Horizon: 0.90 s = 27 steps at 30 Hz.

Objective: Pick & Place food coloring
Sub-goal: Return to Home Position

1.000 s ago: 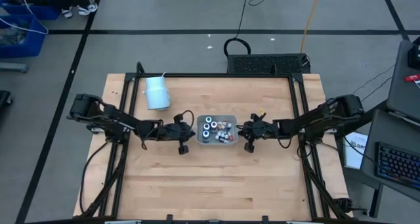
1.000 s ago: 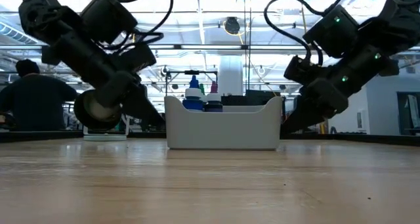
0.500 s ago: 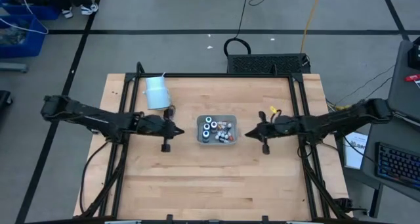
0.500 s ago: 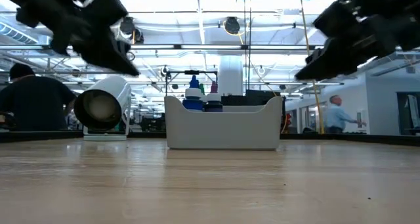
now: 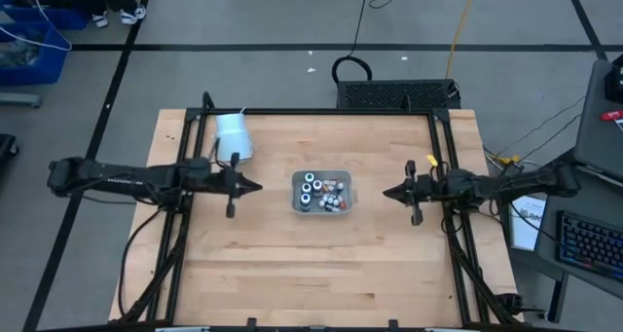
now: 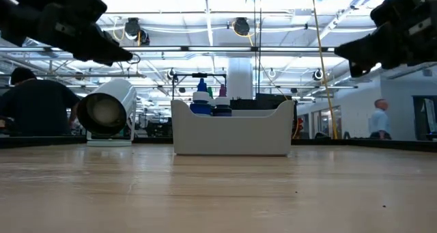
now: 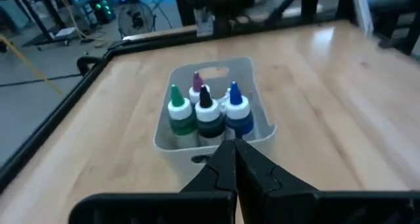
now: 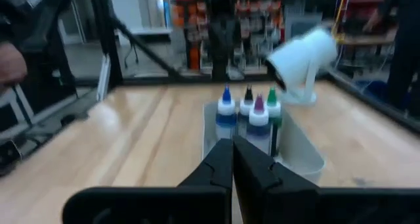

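We see the food coloring bottles (image 5: 313,189) standing in the bin (image 5: 346,174) on the desk (image 5: 311,264). The left tool (image 5: 255,186) and right tool (image 5: 386,193) are both clenched and empty, flanking it, apart.

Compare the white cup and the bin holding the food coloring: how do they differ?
The cup is round; the bin is rectangular. The cup is tipped, its mouth facing the low camera; the bin stands upright, open on top. The bin holds the food coloring bottles; none show in the cup. Both are pale, rest on the table, and stand clear of the left claw and right claw.
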{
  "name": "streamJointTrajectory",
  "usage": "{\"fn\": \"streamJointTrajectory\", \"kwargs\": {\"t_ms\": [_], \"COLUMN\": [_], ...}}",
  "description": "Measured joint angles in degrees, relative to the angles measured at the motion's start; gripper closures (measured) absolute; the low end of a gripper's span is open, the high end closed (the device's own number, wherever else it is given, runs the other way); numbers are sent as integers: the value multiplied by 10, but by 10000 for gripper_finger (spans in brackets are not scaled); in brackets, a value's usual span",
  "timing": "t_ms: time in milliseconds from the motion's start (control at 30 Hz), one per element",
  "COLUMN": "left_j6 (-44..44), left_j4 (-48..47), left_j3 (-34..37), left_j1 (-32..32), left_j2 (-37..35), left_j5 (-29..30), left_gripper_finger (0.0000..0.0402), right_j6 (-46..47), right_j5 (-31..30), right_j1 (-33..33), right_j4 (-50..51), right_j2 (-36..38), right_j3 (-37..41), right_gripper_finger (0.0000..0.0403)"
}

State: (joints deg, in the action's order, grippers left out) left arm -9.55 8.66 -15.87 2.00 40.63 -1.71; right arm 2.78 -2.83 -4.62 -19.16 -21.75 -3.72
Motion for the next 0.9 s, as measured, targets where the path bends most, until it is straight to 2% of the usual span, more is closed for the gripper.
{"fn": "streamJointTrajectory", "kwargs": {"t_ms": [100,167,267,367,733,900], "left_j6": [41,38,15,28,23,41], "left_j4": [34,36,17,18,0,-19], "left_j3": [26,34,48,63,149,153], "left_j1": [18,19,17,17,15,15], "left_j2": [-40,-71,-124,-179,-339,-385], "left_j5": [-37,-50,-46,-40,-21,-33], "left_gripper_finger": [400,400,400,400,401,401], "right_j6": [-5,-7,-13,-16,-15,-1], "right_j5": [0,0,-3,-3,-16,-31], "right_j1": [0,0,2,5,5,5], "right_j4": [61,98,150,165,169,166], "right_j2": [59,97,157,214,216,216], "right_j3": [1,1,1,1,9,28], "right_gripper_finger": [403,403,403,403,403,403]}}
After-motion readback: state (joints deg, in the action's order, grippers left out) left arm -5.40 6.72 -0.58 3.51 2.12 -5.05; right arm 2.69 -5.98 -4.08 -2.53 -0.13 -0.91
